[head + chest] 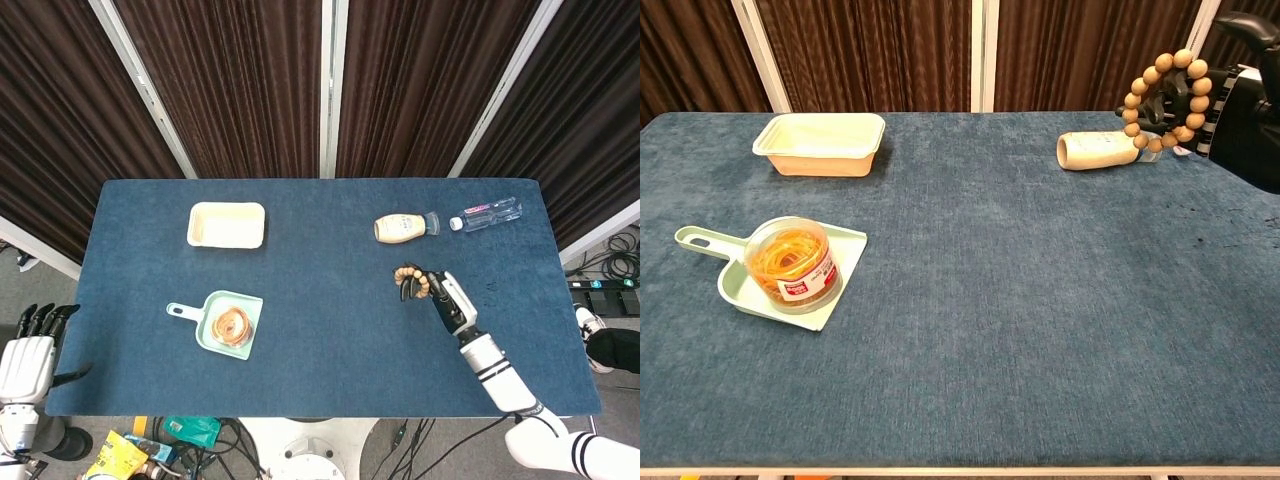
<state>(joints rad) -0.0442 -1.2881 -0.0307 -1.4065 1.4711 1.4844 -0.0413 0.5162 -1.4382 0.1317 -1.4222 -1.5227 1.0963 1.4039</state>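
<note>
My right hand (440,293) (1230,105) holds a ring of round wooden beads (409,279) (1162,100) lifted above the blue table (320,350), the ring hanging on its dark fingers. A cream squeeze bottle (403,228) (1100,150) lies on its side just beyond the beads, and a clear water bottle (487,214) lies to its right. My left hand (30,350) hangs off the table's left front corner, fingers apart, holding nothing.
A cream rectangular tray (227,224) (821,143) sits at the back left. Nearer the front left lies a mint green dustpan (218,322) (732,280) carrying a clear tub of orange rubber bands (231,326) (792,264). Dark curtains stand behind the table.
</note>
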